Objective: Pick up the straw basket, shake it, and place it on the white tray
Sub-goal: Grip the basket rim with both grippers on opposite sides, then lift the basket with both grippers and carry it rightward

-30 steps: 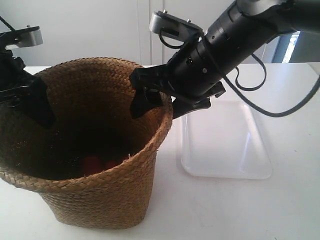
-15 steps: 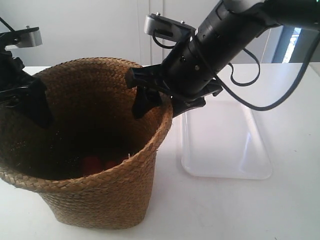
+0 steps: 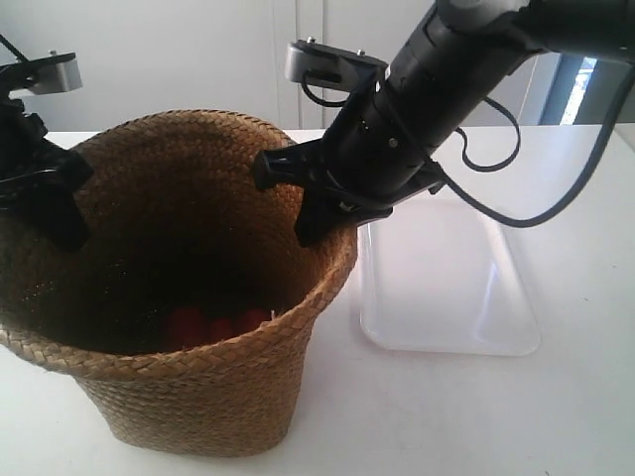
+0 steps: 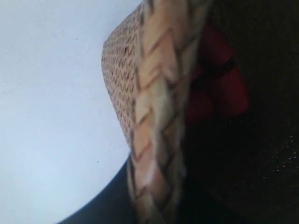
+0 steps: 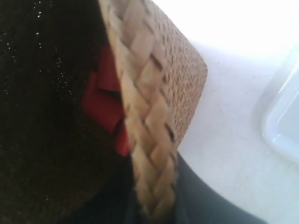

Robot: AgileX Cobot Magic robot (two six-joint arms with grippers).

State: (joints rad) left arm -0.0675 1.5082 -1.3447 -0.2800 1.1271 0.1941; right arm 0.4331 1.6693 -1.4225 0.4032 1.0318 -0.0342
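Note:
The straw basket (image 3: 198, 397) stands on the white table, left of the white tray (image 3: 446, 288), with red things (image 3: 213, 325) in its dark bottom. My right gripper (image 3: 316, 213) straddles the braided rim on the side toward the tray, one finger inside and one outside. In the right wrist view the rim (image 5: 145, 112) runs tight between the dark fingers of that gripper (image 5: 154, 205). My left gripper (image 3: 55, 193) holds the opposite rim. The left wrist view shows the rim (image 4: 159, 93) pinched in this gripper (image 4: 156, 205).
The tray lies flat on the table just right of the basket, and its corner (image 5: 285, 121) shows in the right wrist view. Black cables (image 3: 516, 178) hang from the right arm above the tray. White cupboard doors stand behind the table.
The right gripper closed over the rim of the basket. The basket's rim on that side shifted a little toward the tray, showing more of the red things.

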